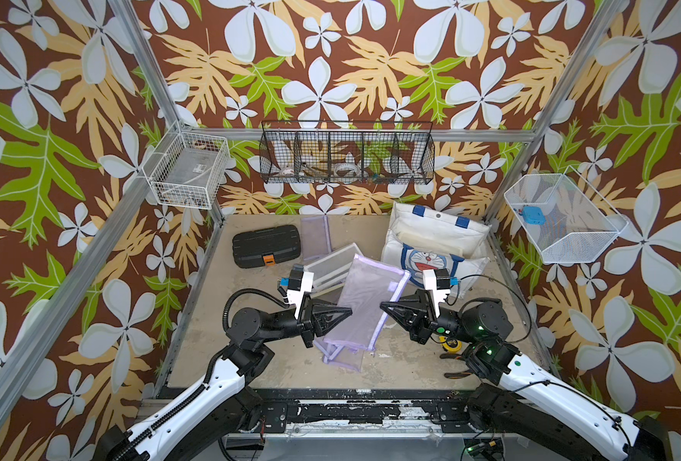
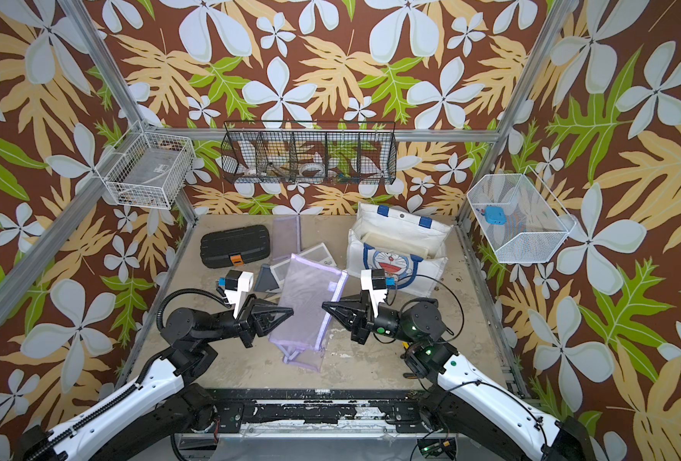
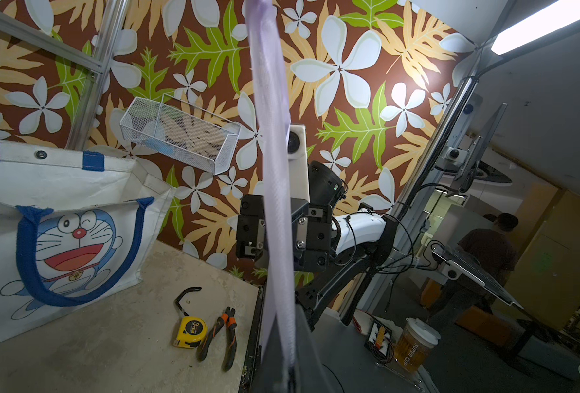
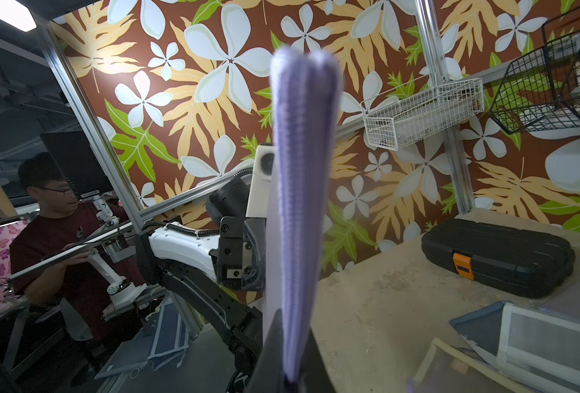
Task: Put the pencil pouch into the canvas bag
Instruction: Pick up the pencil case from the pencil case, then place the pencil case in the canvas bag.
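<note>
Both arms meet over the middle of the surface. The left fingers are clenched on one long edge of the pencil pouch, a lilac mesh one. The right fingers are clenched on the opposite edge, the one with the zipper.

Both wrist views show the pouch edge-on, pinched between that arm's fingers, with the other arm's fingers gripping it beyond. The pouch hangs stretched between the two arms, tilted. I cannot tell whether its near end clears what lies beneath.

The pouch is outside the canvas bag. The bag stands at the back right of the surface with its mouth open upward and its cartoon face toward the arms. The pouch's far corner is near the bag's front.

A second lilac pouch lies on the surface under the held one's near end. A white mesh pouch lies partly under its far end. A black case sits back left. A tape measure and pliers lie on the surface by the right arm.
</note>
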